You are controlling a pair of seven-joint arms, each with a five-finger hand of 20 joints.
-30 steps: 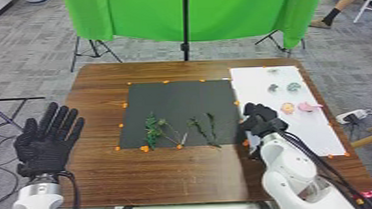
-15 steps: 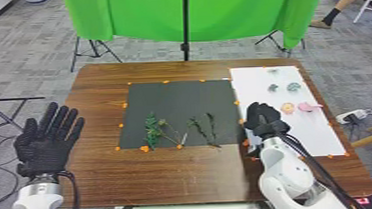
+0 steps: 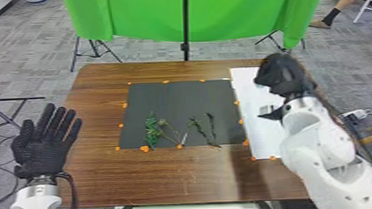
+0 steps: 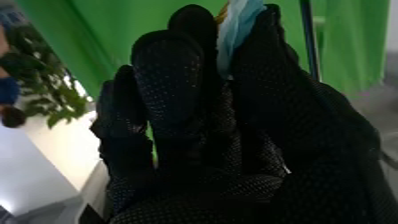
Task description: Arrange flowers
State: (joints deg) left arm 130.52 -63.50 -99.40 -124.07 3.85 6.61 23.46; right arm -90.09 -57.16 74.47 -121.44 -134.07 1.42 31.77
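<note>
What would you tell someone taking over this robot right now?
Left hand: open, by the table's left edge.
Right hand: over the white sheet's far part, pinching a pale blue piece.
Done: green sprigs lie on the black mat.
Left: blue piece not yet on the mat; it probably goes with the sprigs.

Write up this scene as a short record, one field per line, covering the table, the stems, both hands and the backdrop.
Table: brown wood
Left surface: dark mat
Right surface: white sheet
Stems: several green stems, lying on the mat's near half
Left hand: open, by the table's left edge
Right hand: over the white sheet's far part
Held: pale blue piece, between thumb and fingers
Backdrop: green cloth
</note>
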